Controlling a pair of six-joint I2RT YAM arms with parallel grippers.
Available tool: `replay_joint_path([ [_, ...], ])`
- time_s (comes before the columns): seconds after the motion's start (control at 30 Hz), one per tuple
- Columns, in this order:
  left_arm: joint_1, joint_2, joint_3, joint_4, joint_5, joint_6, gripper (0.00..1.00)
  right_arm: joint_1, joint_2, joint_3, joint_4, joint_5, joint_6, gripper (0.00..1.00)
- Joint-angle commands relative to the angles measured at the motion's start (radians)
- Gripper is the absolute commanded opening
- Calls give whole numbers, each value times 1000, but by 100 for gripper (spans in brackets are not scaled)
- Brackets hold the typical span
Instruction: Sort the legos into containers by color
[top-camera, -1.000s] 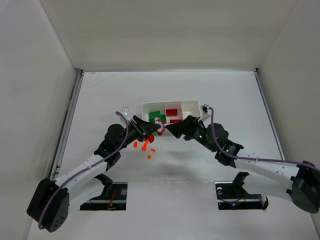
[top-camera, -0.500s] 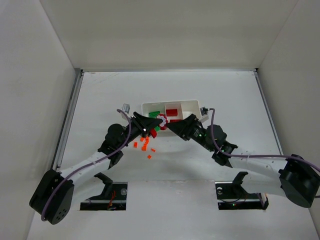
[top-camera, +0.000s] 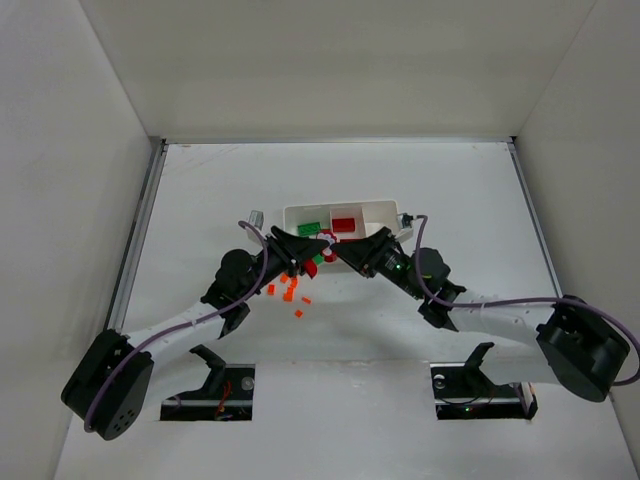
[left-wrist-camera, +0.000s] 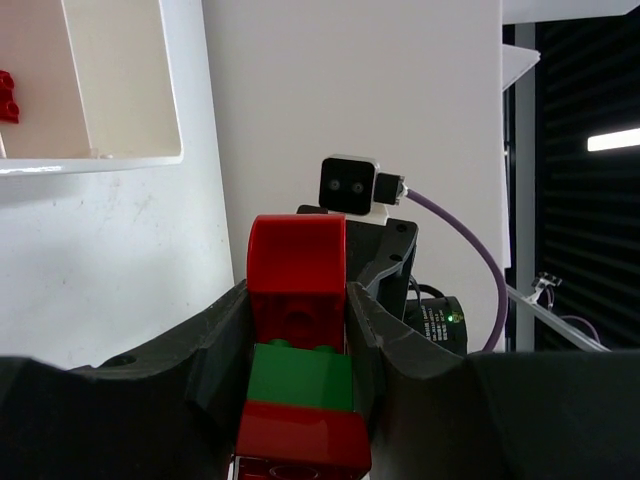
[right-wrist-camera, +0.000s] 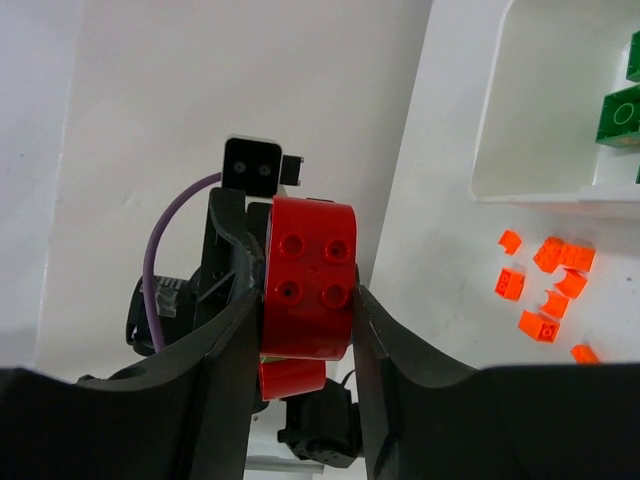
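Both arms (top-camera: 180, 325) angled inward; L gripper (left-wrist-camera: 297, 335) & R gripper (right-wrist-camera: 305, 300) clamp same red-green lego stack (top-camera: 322, 245)

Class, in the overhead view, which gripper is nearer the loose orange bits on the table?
Left. The left gripper is just beyond the orange bits; the right gripper is farther to the right. Both clamp one lego stack.

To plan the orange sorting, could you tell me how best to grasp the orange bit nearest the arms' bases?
Probably come straight down and pinch its opposite side faces: the orange bit lies low on the table, apart from its neighbours, leaving room either side. The left gripper and right gripper are both occupied, clamped on the brick stack.
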Motion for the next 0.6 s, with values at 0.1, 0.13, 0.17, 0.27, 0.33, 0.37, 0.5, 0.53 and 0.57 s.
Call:
replay_joint_path([
  [0.1,-11,-5,-10,91,8,20,24,-21,-4,-12,94,-6,7,33],
  [0.13,-8,-6,-11,87,11,26,25,-27,-11,-15,91,-2,5,32],
  [0.17,-5,-11,-14,78,14,31,26,-39,-26,-22,85,0,4,31],
  [0.27,10,-29,-25,35,17,48,26,-84,-60,-31,66,-6,-5,30],
  [0.33,13,-42,-31,9,24,63,27,-115,-74,-28,39,-20,-10,30],
  [0.37,15,-46,-34,1,24,69,28,-125,-77,-22,28,-25,-15,30],
  [0.5,24,-66,-43,-24,33,83,29,-158,-76,-5,-1,-39,-31,30],
  [0.53,29,-71,-45,-28,34,86,30,-167,-71,-2,-4,-42,-33,30],
  [0.57,32,-75,-46,-34,37,87,30,-178,-67,1,-4,-48,-33,30],
])
